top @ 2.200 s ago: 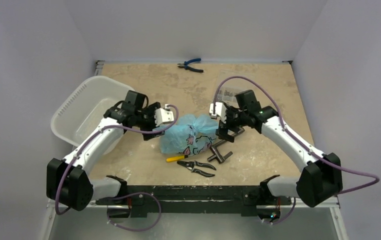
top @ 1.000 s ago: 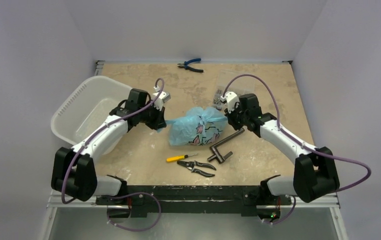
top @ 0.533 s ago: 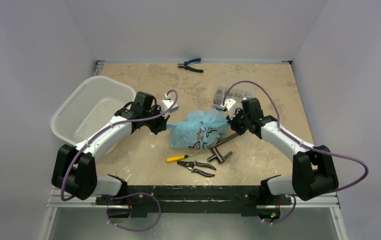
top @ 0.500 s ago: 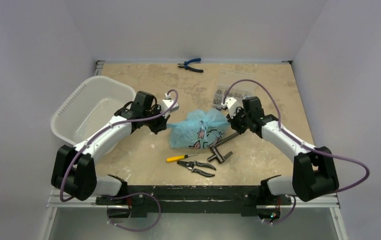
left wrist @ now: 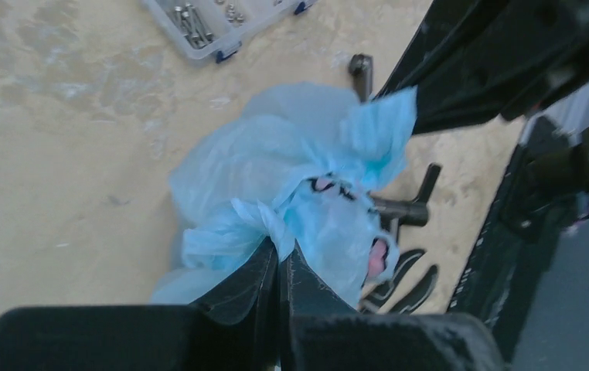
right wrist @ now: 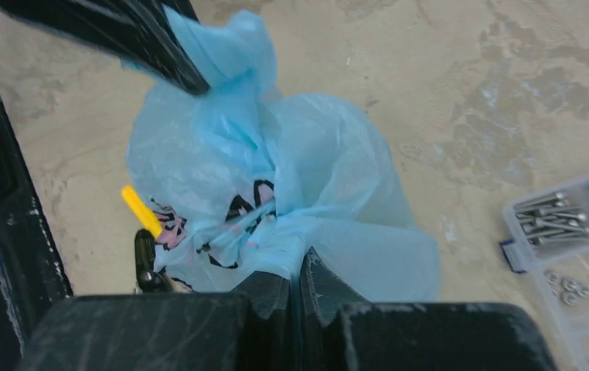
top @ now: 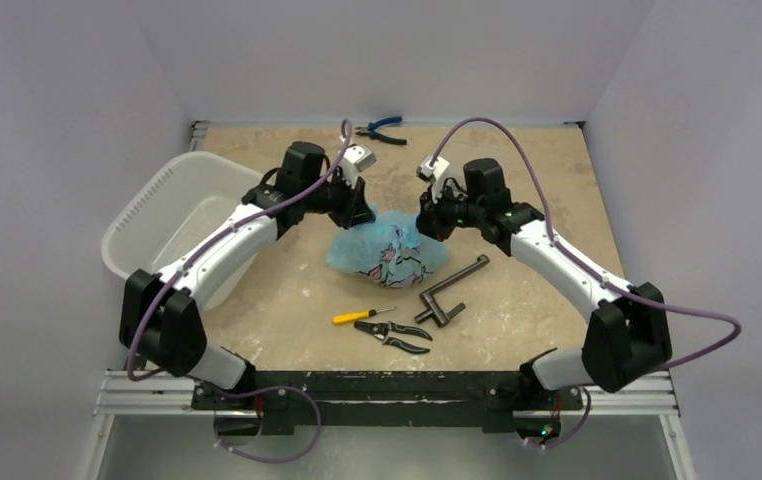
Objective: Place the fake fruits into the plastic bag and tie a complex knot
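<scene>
The light-blue plastic bag [top: 382, 252] with dark and pink print lies bulging at the table's middle. The fake fruits are hidden inside it. My left gripper [top: 361, 214] is shut on a bunched ear of film at the bag's upper left [left wrist: 280, 249]. At the upper right, my right gripper [top: 427, 222] is shut on another ear [right wrist: 300, 267]. The two grippers hang close together above the bag, and each wrist view shows the other's black fingers [left wrist: 461, 77] [right wrist: 144, 39] pinching film. No knot shows; the film between the grips is only bunched.
A white perforated tub [top: 172, 215] stands at the left. A dark metal crank [top: 452, 285], a yellow-handled tool [top: 357, 316] and black pliers [top: 397, 335] lie in front of the bag. Blue pliers [top: 382, 128] lie at the far edge. A clear compartment box [right wrist: 570, 224] sits behind the bag.
Both grippers have risen from the bag's sides and come together over its far top, drawing the two film ears upward. The bag has shifted slightly back and left.
</scene>
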{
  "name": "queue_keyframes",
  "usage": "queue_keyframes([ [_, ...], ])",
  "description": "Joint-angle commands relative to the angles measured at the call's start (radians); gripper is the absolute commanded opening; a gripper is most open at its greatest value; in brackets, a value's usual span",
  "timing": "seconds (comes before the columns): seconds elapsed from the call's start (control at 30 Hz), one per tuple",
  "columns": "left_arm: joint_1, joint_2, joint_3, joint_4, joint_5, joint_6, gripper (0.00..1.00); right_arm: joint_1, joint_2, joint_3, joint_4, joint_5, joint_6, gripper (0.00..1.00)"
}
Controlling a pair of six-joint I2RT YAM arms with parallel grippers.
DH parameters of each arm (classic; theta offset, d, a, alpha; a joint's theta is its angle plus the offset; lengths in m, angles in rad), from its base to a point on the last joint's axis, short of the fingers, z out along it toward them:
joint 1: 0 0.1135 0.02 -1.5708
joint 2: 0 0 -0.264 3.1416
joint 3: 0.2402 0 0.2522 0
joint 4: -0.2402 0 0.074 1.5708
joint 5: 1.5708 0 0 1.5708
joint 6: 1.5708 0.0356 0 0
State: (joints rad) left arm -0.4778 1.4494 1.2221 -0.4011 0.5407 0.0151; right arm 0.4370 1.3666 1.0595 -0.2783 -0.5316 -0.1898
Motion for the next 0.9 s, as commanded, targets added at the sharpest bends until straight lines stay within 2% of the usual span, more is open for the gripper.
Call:
queue_keyframes([
  [0.0, -0.007, 0.111, -0.010, 0.261, 0.193, -0.377, 0.00, 0.011, 0.072, 0.019, 0.195, -0.104, 0.170, 0.00],
  [0.1, -0.009, 0.177, -0.101, 0.426, 0.218, -0.542, 0.00, 0.011, 0.123, -0.011, 0.265, -0.071, 0.213, 0.00],
  [0.17, -0.014, 0.213, -0.133, 0.443, 0.226, -0.568, 0.00, 0.010, 0.157, -0.026, 0.272, -0.044, 0.247, 0.00],
  [0.33, -0.022, 0.277, -0.151, 0.349, 0.239, -0.502, 0.00, 0.020, 0.231, -0.038, 0.331, -0.004, 0.339, 0.00],
  [0.6, -0.063, 0.291, -0.146, 0.348, 0.207, -0.457, 0.00, 0.075, 0.309, -0.046, 0.365, 0.046, 0.448, 0.00],
  [0.7, -0.051, 0.225, -0.094, 0.257, 0.176, -0.366, 0.00, 0.066, 0.264, 0.011, 0.310, 0.054, 0.405, 0.00],
  [0.87, -0.043, 0.120, 0.025, 0.095, 0.063, -0.118, 0.00, 0.038, 0.126, 0.035, 0.280, 0.123, 0.359, 0.00],
])
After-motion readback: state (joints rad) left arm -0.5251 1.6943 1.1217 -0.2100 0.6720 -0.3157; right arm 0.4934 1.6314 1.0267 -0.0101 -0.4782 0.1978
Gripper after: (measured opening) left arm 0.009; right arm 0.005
